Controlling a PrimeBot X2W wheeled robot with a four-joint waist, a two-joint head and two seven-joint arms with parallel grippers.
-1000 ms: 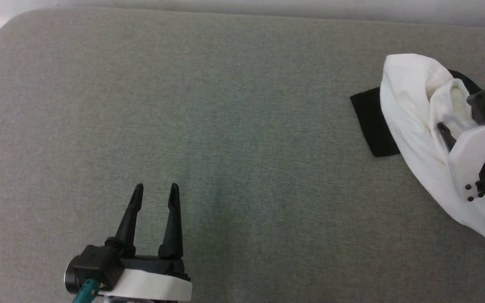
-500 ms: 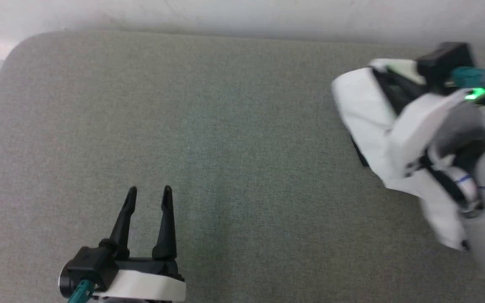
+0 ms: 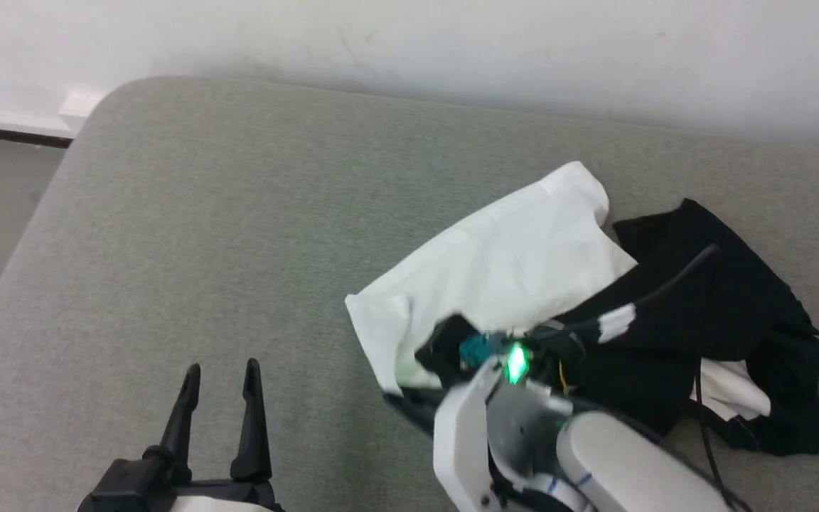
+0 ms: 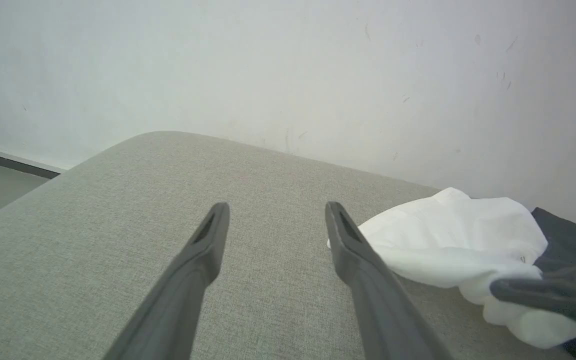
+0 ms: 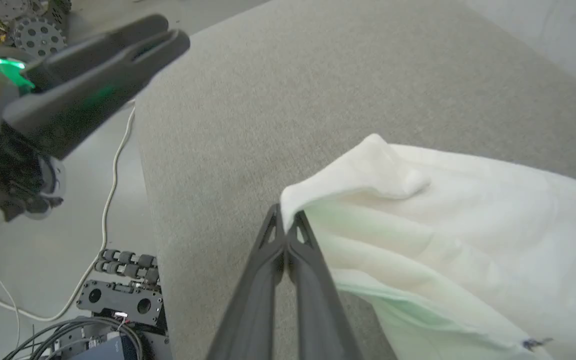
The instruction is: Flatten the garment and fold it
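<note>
At 5 o'clock on pad (image 3: 239, 213), w/ right gripper (image 5: 285, 221) pinching only garment (image 3: 516, 263) hem, left gripper (image 3: 221, 370) spread, may lose grip if tugged hard.

1. One garment (image 3: 516, 270) is counted, white with black parts.
2. Two grippers are counted, the left gripper (image 3: 222, 366) and the right gripper (image 5: 285, 215), each with one pair of jaws.
3. One grey padded worktop (image 3: 239, 213) is seen.
4. One pale wall (image 3: 409, 43) is seen.
5. Two green lights are counted.
6. One white cable (image 5: 108, 200) is counted.
</note>
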